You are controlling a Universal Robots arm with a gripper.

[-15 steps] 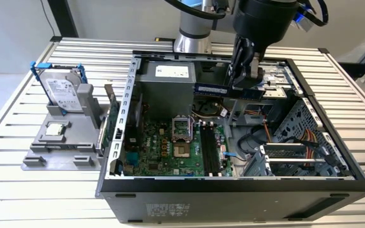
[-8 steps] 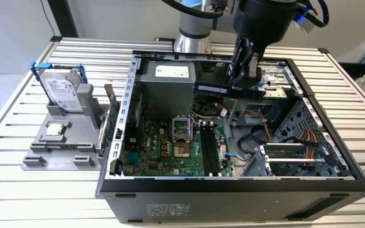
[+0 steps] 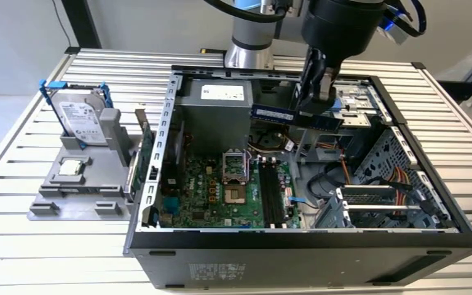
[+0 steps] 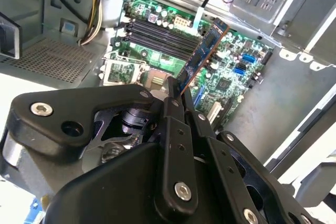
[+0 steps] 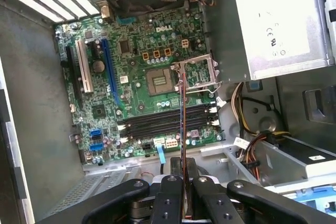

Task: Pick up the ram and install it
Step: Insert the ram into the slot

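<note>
Black two-fingered gripper (image 5: 183, 182), shut tight upon a thin bluish-green ram stick with black chips (image 5: 182, 119), which is held on edge in the air over the open grey computer case (image 3: 169, 123), well above the green motherboard (image 3: 211, 190). Long black memory slots (image 5: 163, 121) are seen crosswise to it; a jam against slot walls is judged likely should it be lowered unturned or twisted in the clamp.

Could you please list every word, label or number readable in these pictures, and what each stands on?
Pale label on the thin bluish-green ram stick, clamped in the black gripper: too small to read.
White label on the grey metal power supply box: marks illegible.
Label on the silver hard drive in its blue frame: illegible.
White lettering on the green motherboard: a maker's name, left unquoted.
Sticker on the black computer case: illegible.
</note>
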